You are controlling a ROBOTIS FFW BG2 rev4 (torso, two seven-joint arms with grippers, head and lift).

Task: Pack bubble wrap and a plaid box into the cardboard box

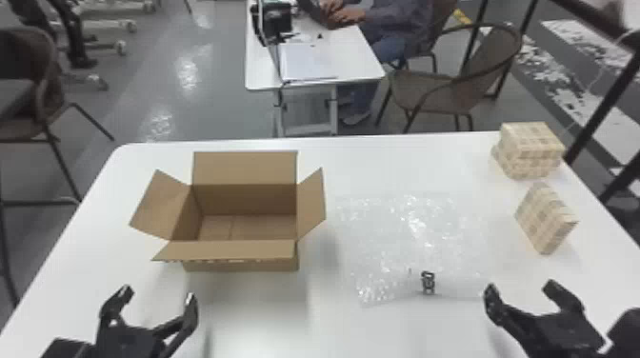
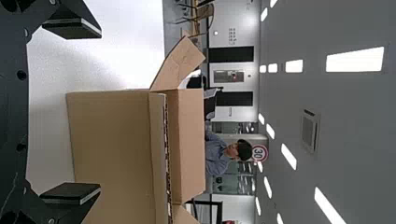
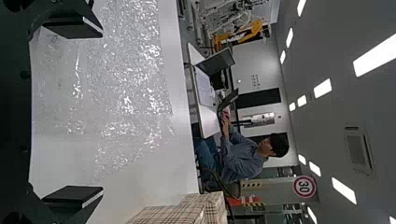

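Both empty and spread, my left gripper (image 1: 158, 293) sits lower left, right gripper (image 1: 521, 286) lower right, bubble wrap (image 1: 409, 243) between.

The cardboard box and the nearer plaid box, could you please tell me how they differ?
The cardboard box is plain brown, the nearer plaid box checked beige. The cardboard box is open and larger, the plaid box smaller. Both rest on the white table.

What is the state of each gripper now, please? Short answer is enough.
Left gripper: open, empty, on the near side of the cardboard box.
Right gripper: open, empty, near the bubble wrap.
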